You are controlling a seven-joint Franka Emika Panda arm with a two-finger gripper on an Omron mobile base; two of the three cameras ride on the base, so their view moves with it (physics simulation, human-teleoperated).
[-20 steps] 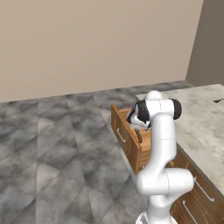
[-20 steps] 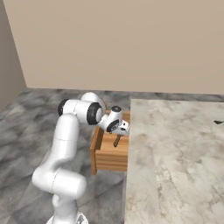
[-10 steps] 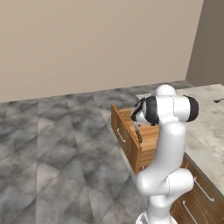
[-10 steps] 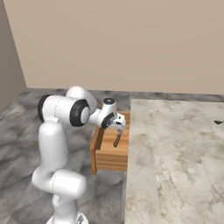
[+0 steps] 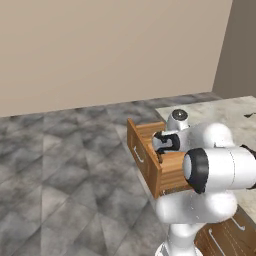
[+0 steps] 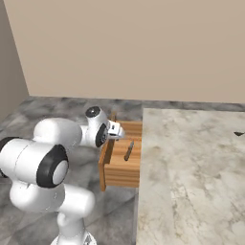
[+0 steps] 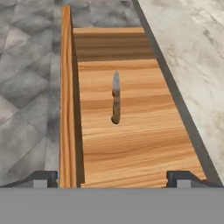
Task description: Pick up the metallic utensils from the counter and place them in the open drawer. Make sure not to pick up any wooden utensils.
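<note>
The drawer (image 7: 122, 144) stands pulled out from the counter's (image 6: 191, 182) left side, a light-wood box with a brown front panel (image 5: 141, 159). A knife (image 7: 116, 98) with a grey blade and brownish handle lies flat on the drawer floor, also visible as the knife (image 6: 128, 150) in the right base view. My gripper (image 7: 113, 179) hangs open above the near end of the drawer, holding nothing, its fingertips (image 7: 43, 178) wide apart. In the base views the gripper (image 6: 116, 130) sits over the drawer's outer end, and the gripper (image 5: 161, 145) is partly hidden by my own arm.
A small dark item (image 6: 238, 133) lies far off on the counter's right side, too small to identify. The grey tiled floor (image 5: 60, 165) spreads to the left of the drawer. A beige wall (image 6: 134, 48) closes the back.
The hand has risen out of the drawer and tipped back, and the arm's elbow has swung toward the cameras. The knife stays lying in the drawer, free of the fingers.
</note>
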